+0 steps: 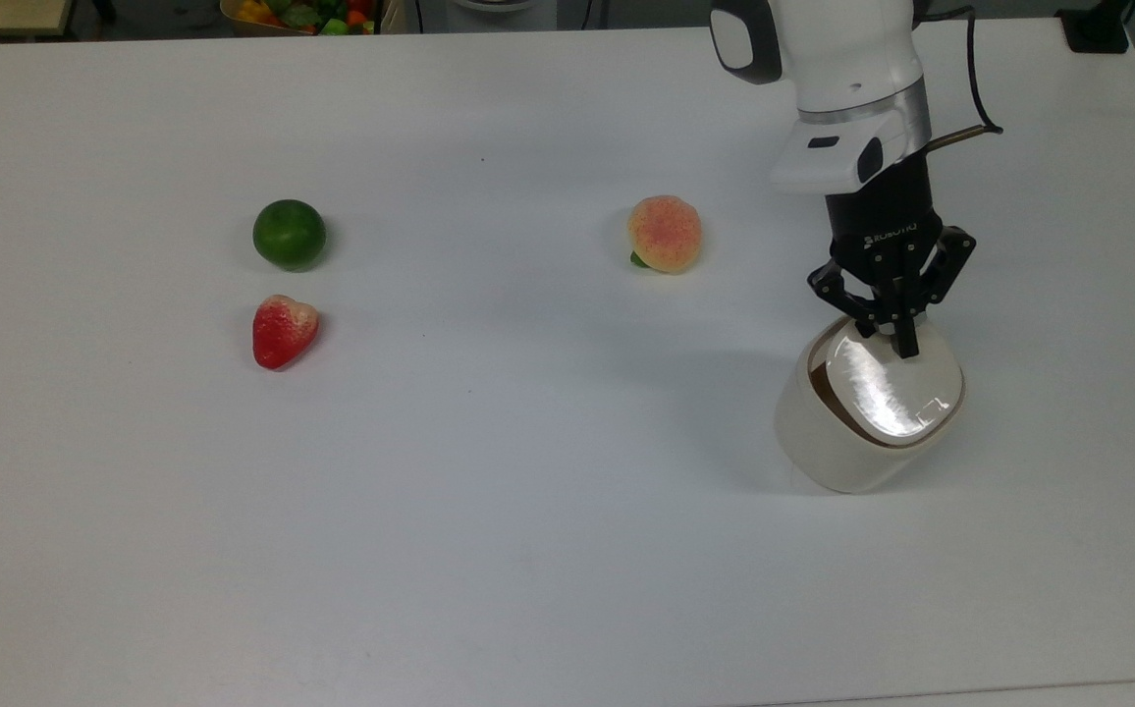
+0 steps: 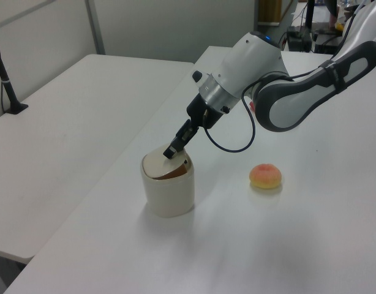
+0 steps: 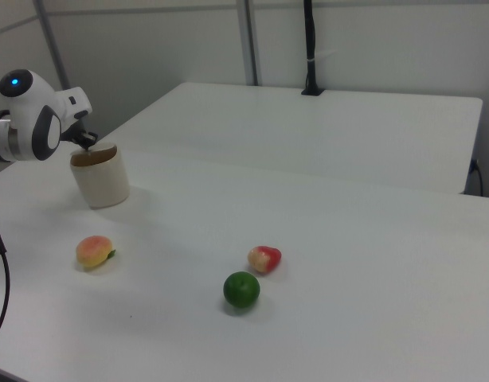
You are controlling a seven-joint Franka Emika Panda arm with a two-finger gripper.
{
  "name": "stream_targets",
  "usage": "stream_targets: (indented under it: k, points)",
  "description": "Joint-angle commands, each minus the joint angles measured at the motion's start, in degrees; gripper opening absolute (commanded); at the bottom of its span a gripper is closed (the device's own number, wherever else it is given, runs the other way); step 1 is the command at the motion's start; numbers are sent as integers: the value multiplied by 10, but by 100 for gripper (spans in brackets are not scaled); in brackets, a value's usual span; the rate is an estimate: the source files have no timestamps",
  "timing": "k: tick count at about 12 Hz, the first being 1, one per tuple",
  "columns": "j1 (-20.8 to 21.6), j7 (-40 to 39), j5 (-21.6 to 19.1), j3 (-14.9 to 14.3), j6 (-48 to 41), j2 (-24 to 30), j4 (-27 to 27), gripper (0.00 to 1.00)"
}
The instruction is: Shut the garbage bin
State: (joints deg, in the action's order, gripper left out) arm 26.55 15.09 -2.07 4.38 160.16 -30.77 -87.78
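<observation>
Pressing end effector (image 1: 906,346) on lid (image 1: 884,393), garbage bin (image 1: 847,454) ajar

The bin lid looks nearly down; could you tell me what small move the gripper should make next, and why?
Probably press a little further down. The lid lies tilted on the bin, with a dark gap open along the top view's left edge, and the gripper rests on the lid's far edge.

White arm (image 1: 842,49) with grey joint panels, silver ring, looping black cable (image 1: 975,79), black ROBOTIQ-lettered gripper (image 1: 890,304)
</observation>
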Motion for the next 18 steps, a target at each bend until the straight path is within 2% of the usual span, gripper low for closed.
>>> stream_targets:
  k: [1, 11, 14, 18]
  points:
    - [-17, 16, 10, 7, -28, 26, -39, 0]
    - [-29, 13, 17, 7, -37, 27, -57, 0]
    - [-37, 17, 10, 8, -104, 62, -53, 0]
    - [-61, 16, 6, 8, -260, 146, -54, 0]
